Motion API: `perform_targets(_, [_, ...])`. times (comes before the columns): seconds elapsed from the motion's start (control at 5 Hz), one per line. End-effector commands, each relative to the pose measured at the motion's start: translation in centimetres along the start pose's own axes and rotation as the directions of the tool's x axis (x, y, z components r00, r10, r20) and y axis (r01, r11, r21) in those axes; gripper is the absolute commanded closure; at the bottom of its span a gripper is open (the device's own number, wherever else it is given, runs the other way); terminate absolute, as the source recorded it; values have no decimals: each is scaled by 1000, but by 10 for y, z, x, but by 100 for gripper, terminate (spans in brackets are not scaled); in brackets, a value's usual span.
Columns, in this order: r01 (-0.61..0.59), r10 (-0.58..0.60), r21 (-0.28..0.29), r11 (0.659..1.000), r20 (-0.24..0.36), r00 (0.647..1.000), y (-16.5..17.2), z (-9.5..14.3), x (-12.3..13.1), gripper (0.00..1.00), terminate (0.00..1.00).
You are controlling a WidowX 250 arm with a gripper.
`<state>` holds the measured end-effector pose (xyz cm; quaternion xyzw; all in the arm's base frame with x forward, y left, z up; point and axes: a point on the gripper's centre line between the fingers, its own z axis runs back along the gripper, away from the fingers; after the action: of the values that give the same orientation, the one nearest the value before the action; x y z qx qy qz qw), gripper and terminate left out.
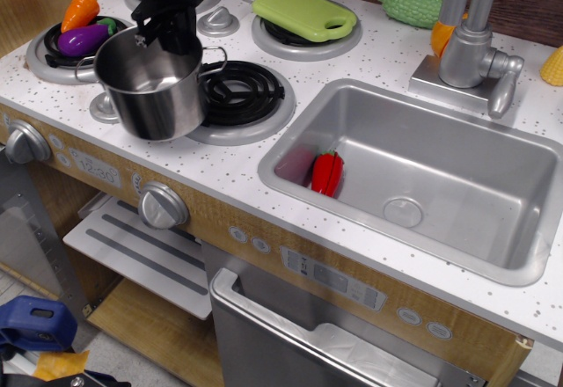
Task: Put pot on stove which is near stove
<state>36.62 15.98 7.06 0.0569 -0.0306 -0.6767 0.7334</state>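
While clamped on its far rim by the hand (167, 33), the pot (151, 92) overlaps the stove's (236, 97) left edge.

I can't see the gripper's (172, 37) fingertips behind the pot (151, 88) rim; the pot hides the stove's (237, 97) left edge; upper left, the arm runs off-frame.
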Motion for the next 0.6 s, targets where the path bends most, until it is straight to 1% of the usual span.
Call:
perform_targets(0.0, [31,-32,46,998,8,999,31,20,9,100,0])
perform_targets(0.2, [26,-26,45,999,2,1000,38,18,24,100,0])
perform_targets(0.4, [34,-34,50,998,4,999,48,16,34,100,0])
